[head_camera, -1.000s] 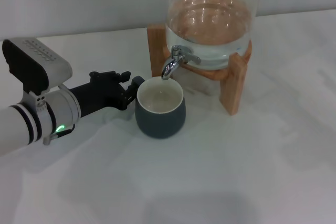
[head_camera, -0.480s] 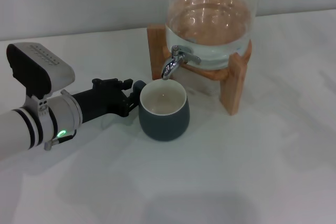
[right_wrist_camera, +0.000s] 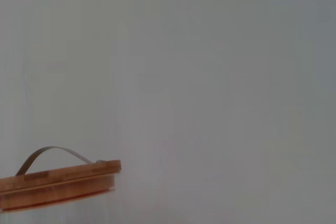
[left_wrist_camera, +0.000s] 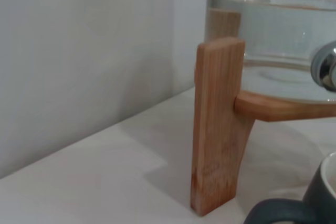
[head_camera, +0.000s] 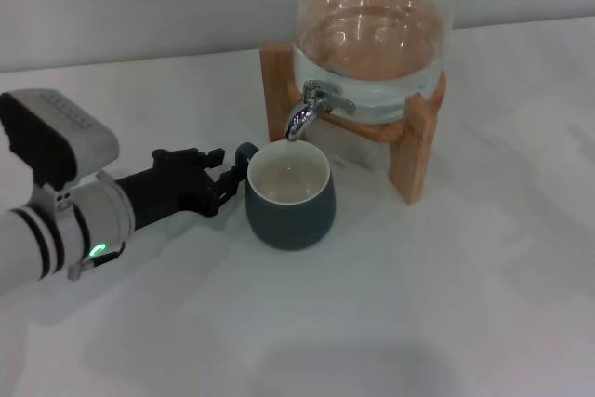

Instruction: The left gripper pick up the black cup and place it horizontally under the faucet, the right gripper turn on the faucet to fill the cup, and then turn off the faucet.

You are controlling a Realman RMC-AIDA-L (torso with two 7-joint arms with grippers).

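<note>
Altogether, the head view shows one cup, one tap, one dispenser and one arm. The small rounded dark grey-black ceramic mug with a cream-white inside, the black cup [head_camera: 288, 199], stands upright on the white tabletop [head_camera: 418, 304], directly below the curved spout of the small shiny chrome faucet [head_camera: 308, 110]. That faucet is fixed to a single clear glass dispenser [head_camera: 372, 34], partly full of water, which sits in a light wooden stand [head_camera: 416, 151]. The cup's small loop handle points toward the robot's left, and its inside looks empty.

The left gripper [head_camera: 221, 181], a black fingered claw on a white cylindrical arm with black rings, a green light and a grey-white box, lies low over the table just beside the cup's handle. Its fingertips appear slightly parted and not clamped on the handle, though contact cannot be judged for certain.

The left wrist view shows one leg of the stand, the glass base above it, and an edge of the cup.

The right gripper appears in no view; its wrist camera shows only one round wooden lid [right_wrist_camera: 58, 184] with a thin metal handle. No writing or brand is legible anywhere.
</note>
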